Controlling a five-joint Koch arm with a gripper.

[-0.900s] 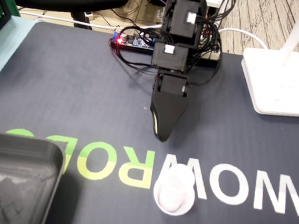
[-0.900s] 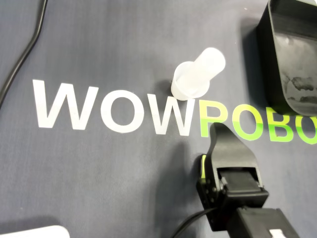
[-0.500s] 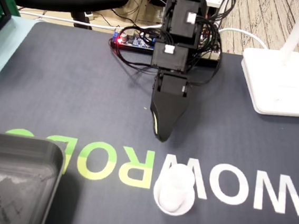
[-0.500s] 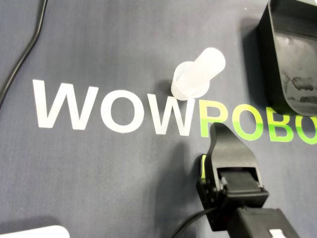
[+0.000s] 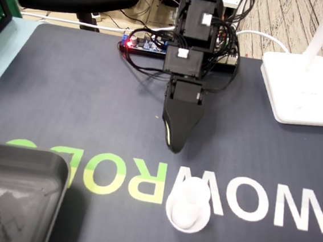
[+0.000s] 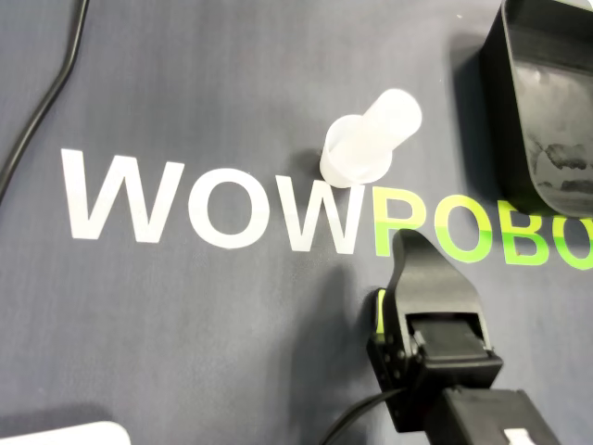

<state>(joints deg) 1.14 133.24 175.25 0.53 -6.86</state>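
White cup (image 5: 188, 206) stands upright on the dark mat (image 5: 77, 101), wider at the foot than at the top. In the fixed view it sits on the white "W" next to the green letters; same spot in the overhead view (image 6: 371, 139). Nothing touches it.

Claw (image 5: 174, 148) hangs tip-down over the mat, just short of the cup, with a clear gap between them. Overhead view agrees (image 6: 408, 239). Black tip shows, with a green strip along one edge; cannot tell whether the jaws are apart or together.

Black tray (image 5: 11, 192) lies at the mat's near left corner in the fixed view, well apart from the cup. White lamp base (image 5: 302, 89) far right. Circuit board (image 5: 140, 43) with a red light sits behind the arm.
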